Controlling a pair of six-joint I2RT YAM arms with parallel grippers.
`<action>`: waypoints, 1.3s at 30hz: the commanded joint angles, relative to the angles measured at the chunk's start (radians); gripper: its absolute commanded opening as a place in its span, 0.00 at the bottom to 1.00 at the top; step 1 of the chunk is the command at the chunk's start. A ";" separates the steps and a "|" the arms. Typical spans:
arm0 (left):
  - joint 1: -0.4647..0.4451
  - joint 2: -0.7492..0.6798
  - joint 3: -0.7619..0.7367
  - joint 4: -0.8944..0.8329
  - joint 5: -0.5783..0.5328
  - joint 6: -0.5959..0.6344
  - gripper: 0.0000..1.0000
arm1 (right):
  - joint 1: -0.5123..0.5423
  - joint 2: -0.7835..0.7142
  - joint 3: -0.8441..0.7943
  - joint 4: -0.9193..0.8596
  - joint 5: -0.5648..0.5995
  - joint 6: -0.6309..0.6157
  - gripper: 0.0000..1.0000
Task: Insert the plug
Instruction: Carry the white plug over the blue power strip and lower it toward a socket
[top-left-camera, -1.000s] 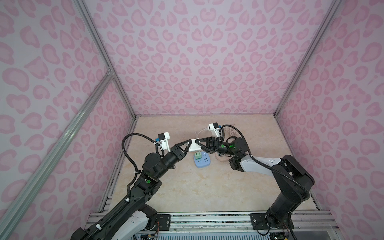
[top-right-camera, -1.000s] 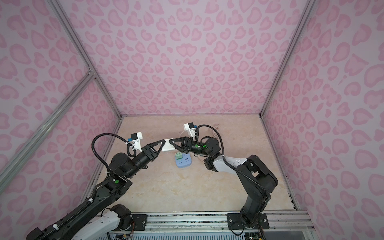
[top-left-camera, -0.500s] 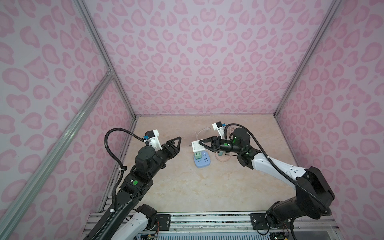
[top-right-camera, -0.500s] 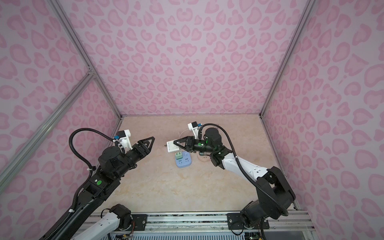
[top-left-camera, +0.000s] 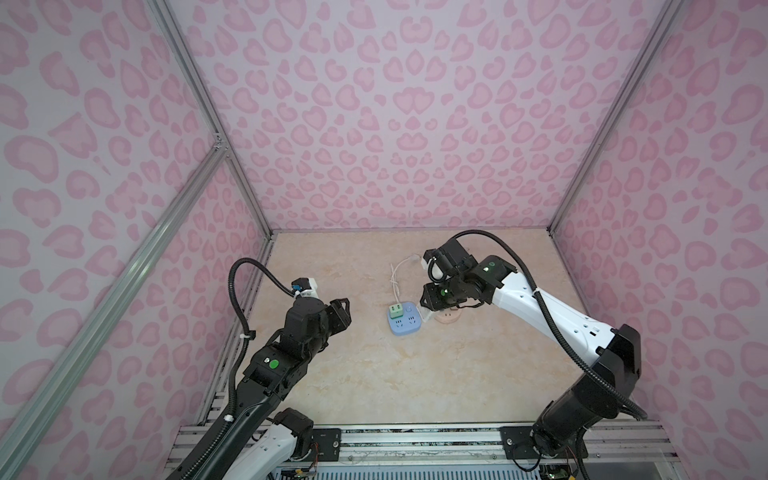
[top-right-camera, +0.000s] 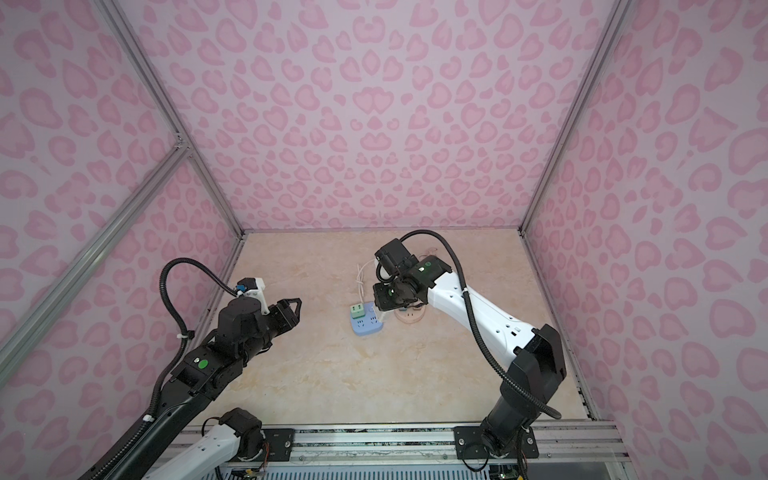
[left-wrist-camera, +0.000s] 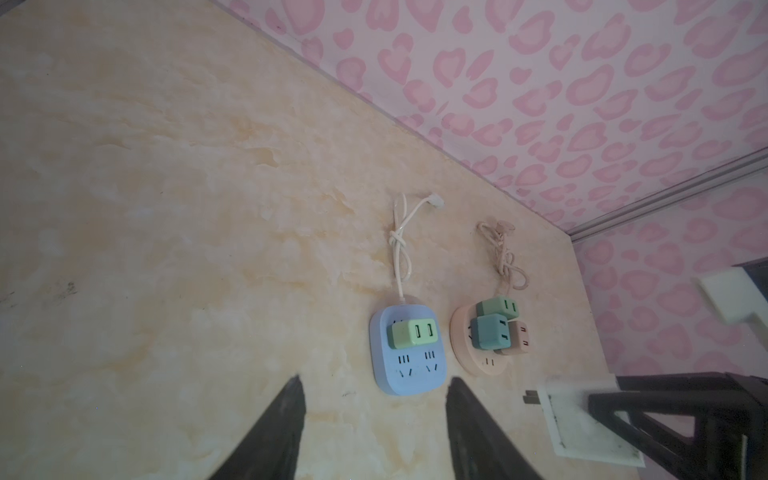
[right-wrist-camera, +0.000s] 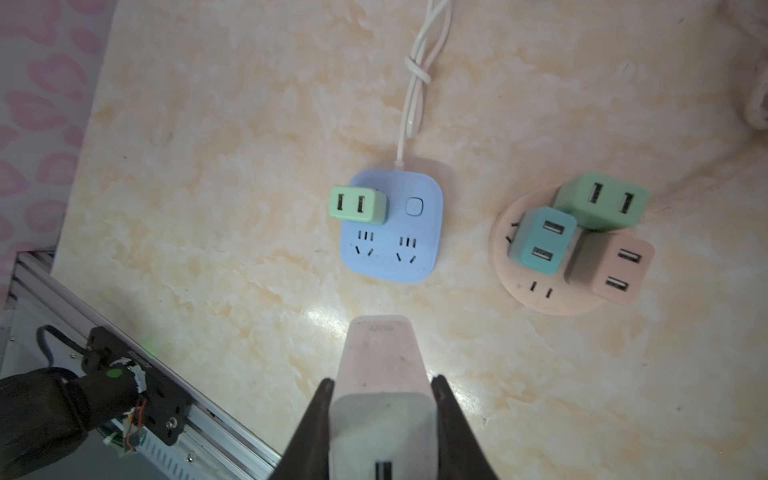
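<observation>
Plug (right-wrist-camera: 384, 374) between right fingers (right-wrist-camera: 313, 432) (strip (right-wrist-camera: 419, 245) near)

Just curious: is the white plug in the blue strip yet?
Out. The right gripper holds the plug clear of the strip, two of whose sockets show empty.

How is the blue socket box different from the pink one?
The blue socket box is square; the pink socket box is round. The blue box holds one charger; the pink box holds three. The blue box has a white cord; the pink box has a pinkish cord. Both lie flat on the table.
</observation>
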 joint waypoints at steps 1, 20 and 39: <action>0.000 -0.005 -0.030 0.039 0.011 -0.008 0.57 | 0.011 0.042 0.036 -0.136 0.086 -0.055 0.00; 0.000 0.013 -0.078 0.097 0.072 -0.056 0.56 | 0.030 0.200 0.081 0.028 0.100 -0.025 0.00; 0.000 -0.018 -0.086 0.083 0.047 -0.055 0.55 | 0.032 0.318 0.098 0.102 0.128 0.011 0.00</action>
